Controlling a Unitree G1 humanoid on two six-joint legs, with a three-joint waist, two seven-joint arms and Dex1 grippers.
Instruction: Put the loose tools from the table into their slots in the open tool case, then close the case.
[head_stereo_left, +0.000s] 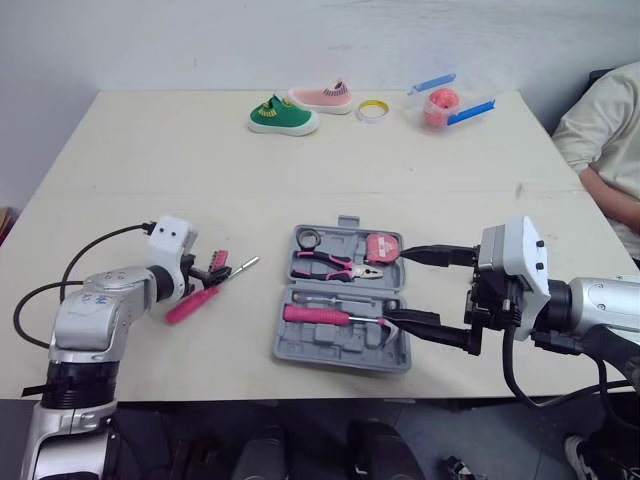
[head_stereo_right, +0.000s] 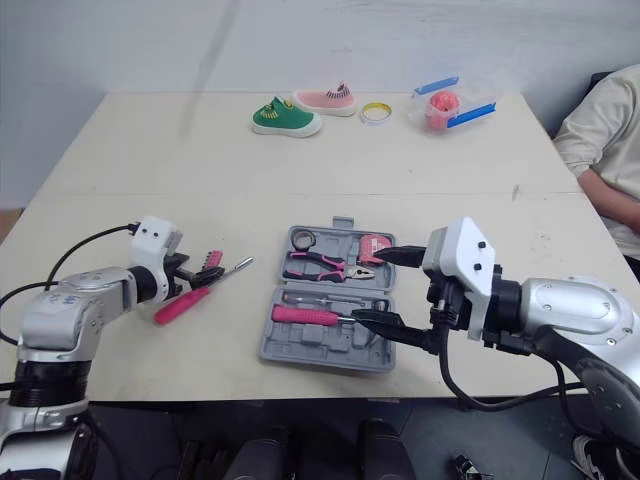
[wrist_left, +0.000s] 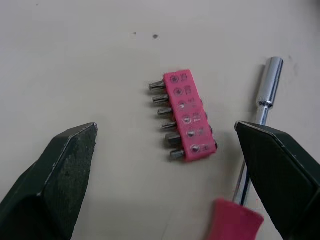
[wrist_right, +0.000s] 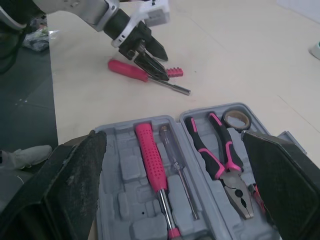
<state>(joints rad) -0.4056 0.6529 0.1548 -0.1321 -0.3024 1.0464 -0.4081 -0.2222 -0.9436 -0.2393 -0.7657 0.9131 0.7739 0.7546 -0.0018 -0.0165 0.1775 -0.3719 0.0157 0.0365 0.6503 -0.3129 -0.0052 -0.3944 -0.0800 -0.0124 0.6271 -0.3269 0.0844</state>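
Observation:
The grey tool case (head_stereo_left: 300, 345) lies open at the table's front middle. In it are pink pliers (head_stereo_left: 335, 266), a pink tape measure (head_stereo_left: 382, 247), a tape roll (head_stereo_left: 308, 238) and a pink-handled hammer (head_stereo_left: 318, 314). Left of the case lie a pink bit holder (wrist_left: 184, 117) and a loose pink-handled driver (head_stereo_left: 193, 305) with a chrome shaft (wrist_left: 264, 102). My left gripper (head_stereo_left: 218, 272) is open, with one finger on each side of the bit holder and nothing held. My right gripper (head_stereo_left: 397, 285) is open at the case's right edge, its fingers (wrist_right: 75, 190) spread over the tools.
At the far edge of the table are a green shoe (head_stereo_left: 282, 115), a pink shoe (head_stereo_left: 322, 97), a yellow tape ring (head_stereo_left: 373, 110) and a clear container with blue clips (head_stereo_left: 440, 103). A person's arm (head_stereo_left: 605, 130) rests at the right table edge.

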